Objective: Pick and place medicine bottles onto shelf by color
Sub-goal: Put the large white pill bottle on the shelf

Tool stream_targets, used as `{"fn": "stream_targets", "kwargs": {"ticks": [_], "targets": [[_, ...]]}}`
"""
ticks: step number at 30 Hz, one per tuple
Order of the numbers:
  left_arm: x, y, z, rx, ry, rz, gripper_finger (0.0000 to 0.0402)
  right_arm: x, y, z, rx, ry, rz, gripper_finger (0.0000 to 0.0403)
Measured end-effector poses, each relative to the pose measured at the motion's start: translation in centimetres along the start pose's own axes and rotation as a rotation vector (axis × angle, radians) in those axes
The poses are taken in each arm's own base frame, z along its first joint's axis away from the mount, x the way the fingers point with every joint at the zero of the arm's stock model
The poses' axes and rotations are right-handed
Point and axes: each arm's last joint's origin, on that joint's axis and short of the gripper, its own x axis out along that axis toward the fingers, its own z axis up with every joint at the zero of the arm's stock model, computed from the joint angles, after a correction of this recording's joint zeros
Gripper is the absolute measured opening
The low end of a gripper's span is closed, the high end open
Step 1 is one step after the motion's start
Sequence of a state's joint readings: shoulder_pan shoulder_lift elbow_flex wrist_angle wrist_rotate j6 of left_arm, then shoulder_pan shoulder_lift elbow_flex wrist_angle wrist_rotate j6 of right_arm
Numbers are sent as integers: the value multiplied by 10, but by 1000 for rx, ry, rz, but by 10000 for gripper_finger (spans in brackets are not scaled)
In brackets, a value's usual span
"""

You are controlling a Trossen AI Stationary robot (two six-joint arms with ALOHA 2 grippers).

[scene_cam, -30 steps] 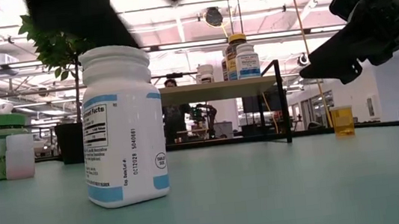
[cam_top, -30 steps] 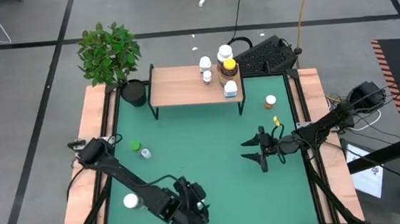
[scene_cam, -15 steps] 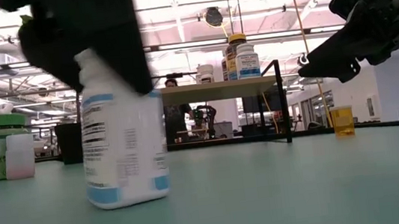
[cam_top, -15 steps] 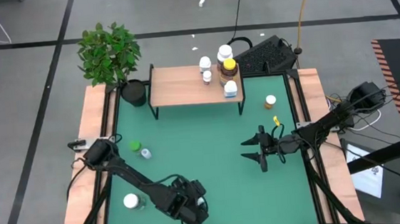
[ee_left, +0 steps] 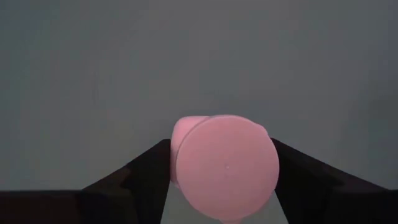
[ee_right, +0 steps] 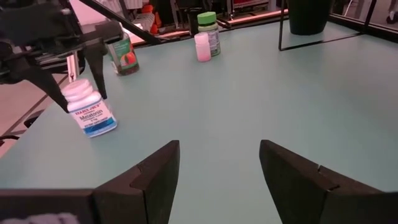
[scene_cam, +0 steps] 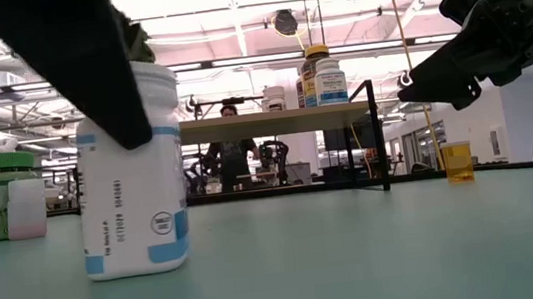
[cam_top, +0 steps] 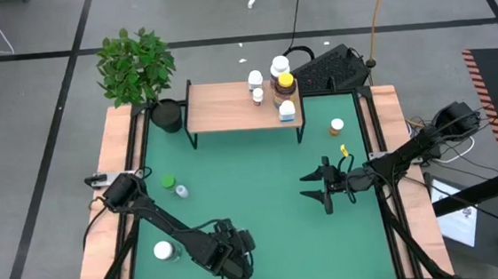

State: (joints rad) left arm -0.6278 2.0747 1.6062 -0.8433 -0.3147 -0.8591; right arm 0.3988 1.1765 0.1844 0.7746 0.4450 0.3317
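Note:
A white bottle with a blue-banded label (scene_cam: pixel 129 175) stands near the middle of the table's near edge. My left gripper (ee_left: pixel 221 168) is over it from above, part open around its top (ee_right: pixel 84 81). My right gripper (cam_top: pixel 324 185) hangs open above the table's right half, touching nothing (ee_right: pixel 217 180). A green-capped bottle (cam_top: pixel 168 181) and a small white vial (cam_top: pixel 181 191) stand at the left. A white-capped orange bottle (cam_top: pixel 336 127) stands at the far right. The light-wood shelf (cam_top: pixel 220 106) carries several bottles at its right end, one amber with a yellow cap (cam_top: pixel 286 83). My left gripper pinches the white bottle's round cap (ee_left: pixel 186 134) between its two fingers (ee_left: pixel 149 168), one on each side. The fingers come from above, pointing down. The bottle's base (scene_cam: pixel 139 270) is on the table, and the bottle leans a little (ee_right: pixel 93 112).
A potted plant (cam_top: pixel 136 64) in a black pot (cam_top: pixel 167 117) stands at the shelf's left end. A black keyboard (cam_top: pixel 332 66) lies behind the table's far right corner. Wooden rails (cam_top: pixel 109 168) border the green mat. A person (scene_cam: pixel 227 111) shows in the room beyond the shelf.
My left gripper has come down around the white bottle's top. The bottle has shifted a little toward the table's left and turned about, so a different side of its label faces the low view. My right arm has kept still.

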Motion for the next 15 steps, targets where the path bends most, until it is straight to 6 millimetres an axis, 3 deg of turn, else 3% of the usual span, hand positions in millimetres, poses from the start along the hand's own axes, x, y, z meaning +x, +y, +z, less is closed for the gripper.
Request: {"fn": "stream_targets", "kwargs": {"ticks": [6,15], "targets": [[-1,0,0,320,0,0,247,0,0,1,2,-10,3,215],[1,3,3,476,6,3,256,0,0,1,-1,-10,2,215]]}}
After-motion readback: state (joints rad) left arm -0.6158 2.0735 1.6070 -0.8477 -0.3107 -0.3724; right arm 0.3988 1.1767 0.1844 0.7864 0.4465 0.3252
